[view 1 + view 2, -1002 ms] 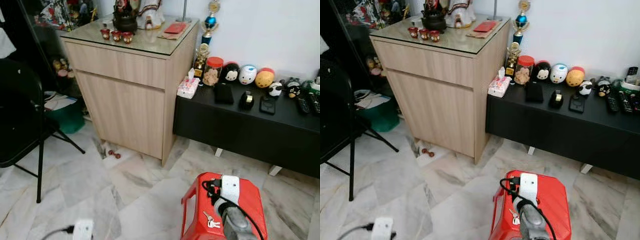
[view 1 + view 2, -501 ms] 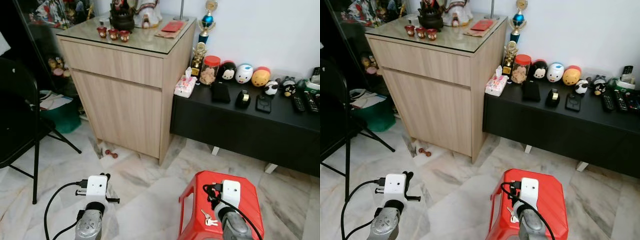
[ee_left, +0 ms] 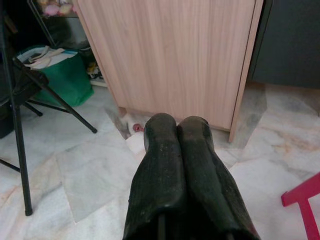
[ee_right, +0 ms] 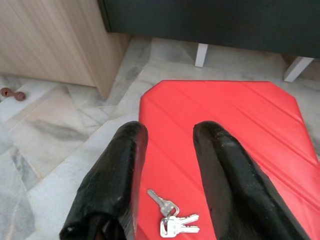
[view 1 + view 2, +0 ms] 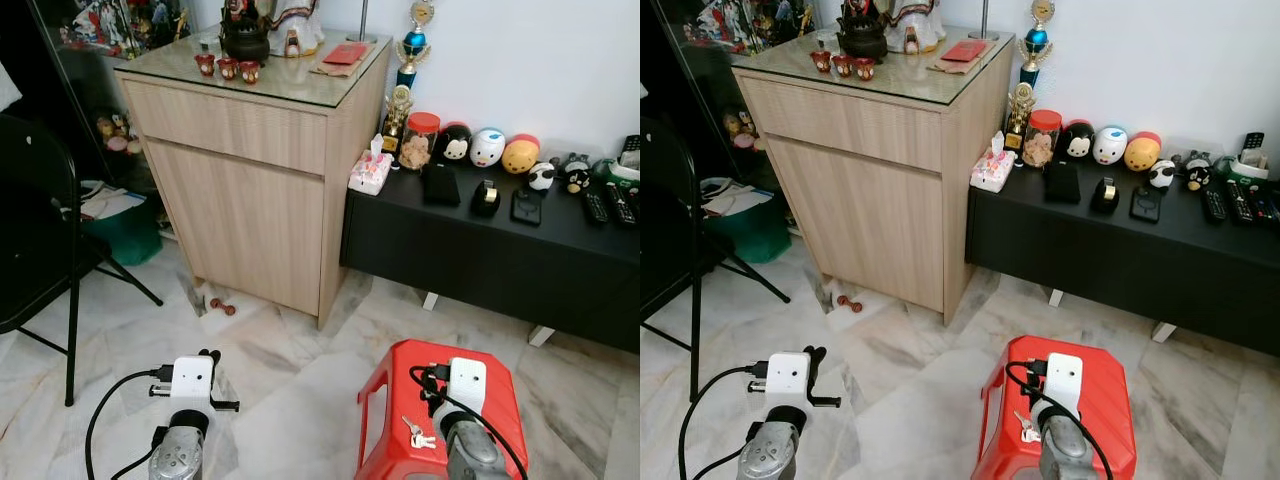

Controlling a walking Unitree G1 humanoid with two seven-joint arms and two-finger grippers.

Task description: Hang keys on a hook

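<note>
A small bunch of silver keys (image 4: 172,220) lies flat on the top of a red plastic stool (image 5: 505,400), near its front left part (image 5: 417,433). My right gripper (image 4: 170,132) hovers just above the stool, open, with the keys lying below and between its two black fingers (image 4: 122,165); it touches nothing. My left gripper (image 3: 175,122) is held out high over the marble floor to the left of the stool, shut and empty, pointing towards the wooden cabinet (image 3: 170,55).
A tall wooden cabinet (image 5: 250,200) stands ahead, with a low black bench (image 5: 480,260) of toys and remotes to its right. A black folding chair (image 5: 40,250) and a green bag (image 5: 130,235) are at the left. Marble floor (image 5: 290,390) lies between.
The left arm has come up from the bottom edge into full view over the floor. The camera has tilted slightly. The right gripper stays over the keys.
</note>
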